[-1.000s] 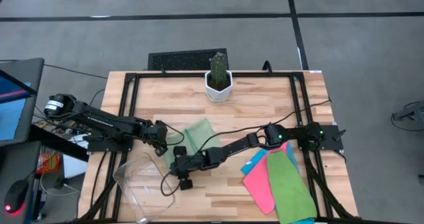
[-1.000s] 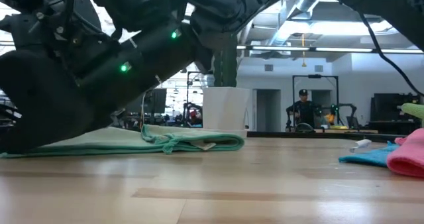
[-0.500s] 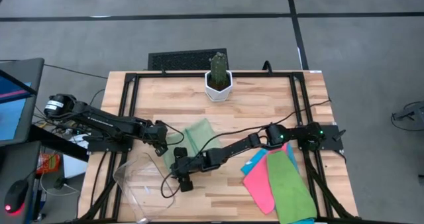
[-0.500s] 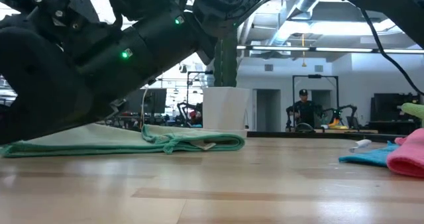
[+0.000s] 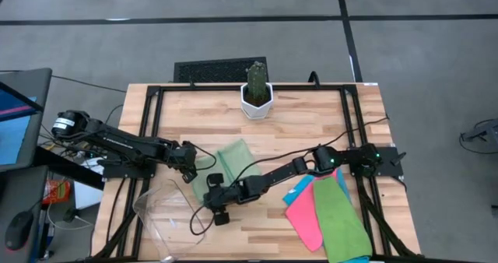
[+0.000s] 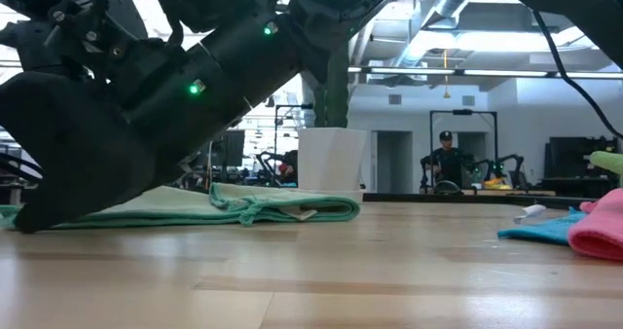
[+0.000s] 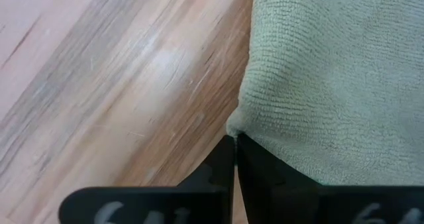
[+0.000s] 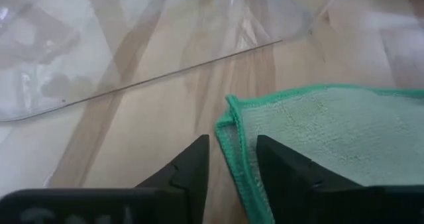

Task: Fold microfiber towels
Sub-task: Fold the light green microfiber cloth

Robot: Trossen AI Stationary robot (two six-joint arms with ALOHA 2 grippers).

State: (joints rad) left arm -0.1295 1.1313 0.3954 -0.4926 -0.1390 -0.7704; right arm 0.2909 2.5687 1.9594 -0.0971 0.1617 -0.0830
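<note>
We reached our right gripper (image 8: 232,159), fingers parted, astride the fuzzy light-green towel's (image 5: 233,156) corner at centre frame, while our left gripper (image 7: 236,159) pinched its edge.

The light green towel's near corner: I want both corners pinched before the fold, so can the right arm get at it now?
Probably yes. The right gripper stands open with the light green towel's corner edge between its fingers, nothing covering it; the clear plastic bin lies beyond.

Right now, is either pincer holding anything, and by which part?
The left pincer pinches the light green towel at a corner. The right pincer straddles its edge, open.
</note>
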